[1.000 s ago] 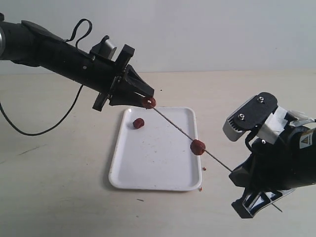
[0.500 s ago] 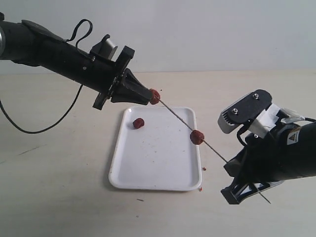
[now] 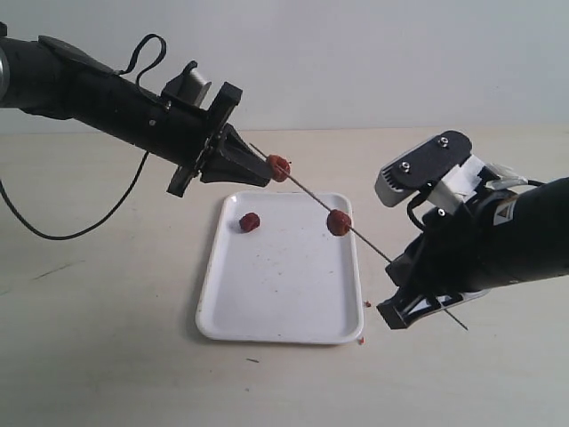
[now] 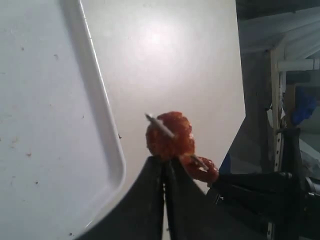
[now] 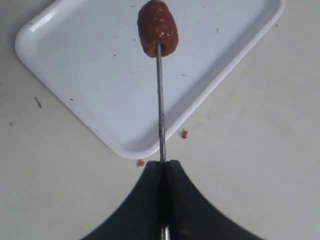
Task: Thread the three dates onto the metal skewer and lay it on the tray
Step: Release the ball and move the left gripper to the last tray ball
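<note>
- Two of the three dates are already on the metal skewer (image 5: 160, 100). The outer date (image 3: 279, 167) sits right at the tips of the left gripper (image 4: 164, 165). Those jaws are pressed together and seem to pinch the fruit's near edge, and the rod's point pokes out just beyond it.
- The middle date (image 3: 338, 222) rides the rod between the two pairs of jaws, touching neither.
- The right gripper (image 5: 162, 167) has its jaws clamped on the rod near its other end, with a short tail sticking out behind them.
- The loose date (image 3: 250, 222) lies on the tray (image 3: 276, 285), well apart from both pairs of jaws and nearer the left ones.
- The rod looks light, stiff and smooth, so it may twist or slip in a weak hold. It is probably best gripped near the blunt end, as it is now, which leaves its length free.
- The dates look soft and tacky, and the crumbs (image 5: 184, 133) by the tray suggest they shed. The loose one is probably best taken gently across its sides, leaving its long axis clear for the point, because a hard squeeze would likely crush or split it.
</note>
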Controlling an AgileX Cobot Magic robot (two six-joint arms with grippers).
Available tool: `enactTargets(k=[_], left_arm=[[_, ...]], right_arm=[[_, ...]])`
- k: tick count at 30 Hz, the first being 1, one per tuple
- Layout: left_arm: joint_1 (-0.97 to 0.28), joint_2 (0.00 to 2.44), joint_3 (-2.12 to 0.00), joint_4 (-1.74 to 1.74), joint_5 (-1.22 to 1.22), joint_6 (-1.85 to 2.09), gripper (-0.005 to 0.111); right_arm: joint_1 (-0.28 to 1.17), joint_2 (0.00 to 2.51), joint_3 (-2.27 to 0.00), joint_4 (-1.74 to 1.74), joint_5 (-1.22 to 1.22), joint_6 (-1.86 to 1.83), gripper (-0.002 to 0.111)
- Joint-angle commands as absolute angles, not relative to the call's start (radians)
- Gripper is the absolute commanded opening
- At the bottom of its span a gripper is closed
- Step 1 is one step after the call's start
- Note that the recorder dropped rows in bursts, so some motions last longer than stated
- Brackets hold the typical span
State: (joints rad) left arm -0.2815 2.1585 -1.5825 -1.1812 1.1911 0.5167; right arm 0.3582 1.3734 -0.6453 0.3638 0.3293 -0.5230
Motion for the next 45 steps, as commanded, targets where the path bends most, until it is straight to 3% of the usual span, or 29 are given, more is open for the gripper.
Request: enactTargets(k=[1, 14, 16, 17, 18, 19, 20, 31, 36, 45], left_arm=[[-0.291, 2.146, -1.582, -1.189, 1.221, 0.524, 0.000], [-0.289, 2.146, -1.582, -1.195, 1.221, 0.597, 0.003], [-0.289, 2.146, -1.582, -1.195, 1.221, 0.603, 0.015], [-0.289, 2.146, -1.582, -1.195, 1.221, 0.603, 0.034], [-0.289, 2.146, -1.582, -1.195, 1.221, 0.603, 0.043], [-0.289, 2.146, -1.582, -1.199, 1.221, 0.603, 0.060], [-0.289, 2.146, -1.582, -1.199, 1.221, 0.603, 0.065], [-0.197, 2.100, -1.582, -1.173, 1.221, 0.603, 0.066], [-0.189, 2.117, -1.582, -1.100, 1.221, 0.585, 0.066], [-0.236, 2.185, -1.728, -0.678, 1.221, 0.492, 0.066]], right_arm=[[0.355, 1.403, -0.695, 0.368, 0.301, -0.523, 0.000], [0.355, 1.405, -0.695, 0.366, 0.315, -0.513, 0.000], [0.355, 1.405, -0.695, 0.366, 0.315, -0.511, 0.000], [0.355, 1.405, -0.695, 0.366, 0.315, -0.511, 0.000], [0.355, 1.405, -0.695, 0.366, 0.315, -0.511, 0.000], [0.355, 1.405, -0.695, 0.366, 0.315, -0.511, 0.000], [0.355, 1.405, -0.695, 0.366, 0.315, -0.511, 0.000], [0.355, 1.377, -0.695, 0.364, 0.328, -0.495, 0.000], [0.355, 1.305, -0.695, 0.364, 0.453, -0.495, 0.000], [0.355, 1.289, -0.695, 0.308, 0.580, -0.483, 0.000]])
